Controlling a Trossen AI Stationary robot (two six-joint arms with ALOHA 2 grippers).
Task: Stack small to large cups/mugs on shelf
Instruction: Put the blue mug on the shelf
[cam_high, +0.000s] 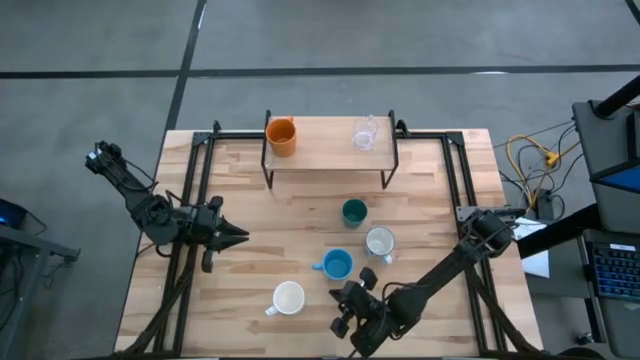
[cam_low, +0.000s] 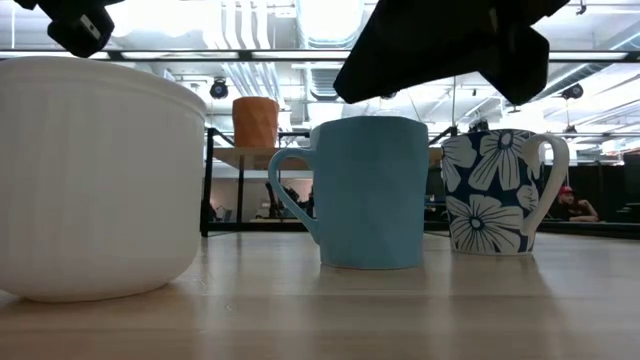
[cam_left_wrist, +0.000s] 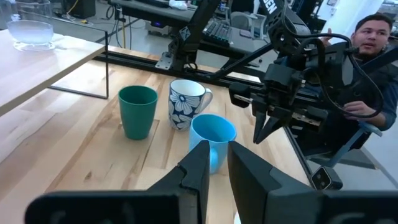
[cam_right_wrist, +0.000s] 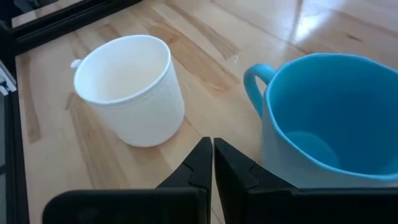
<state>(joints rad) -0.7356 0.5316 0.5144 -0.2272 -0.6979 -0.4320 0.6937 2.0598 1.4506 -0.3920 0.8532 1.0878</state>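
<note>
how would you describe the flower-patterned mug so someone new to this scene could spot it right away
Start at the low wooden-topped shelf at the table's far edge, then come toward the near edge past the dark green cup. Just beyond it, toward the right arm's side, stands the white mug with dark blue flower print, next to the light blue mug. It is the only patterned one.

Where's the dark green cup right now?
In the high view the dark green cup stands on the tabletop just in front of the shelf, right of centre, with the floral mug as its nearest neighbour.
</note>
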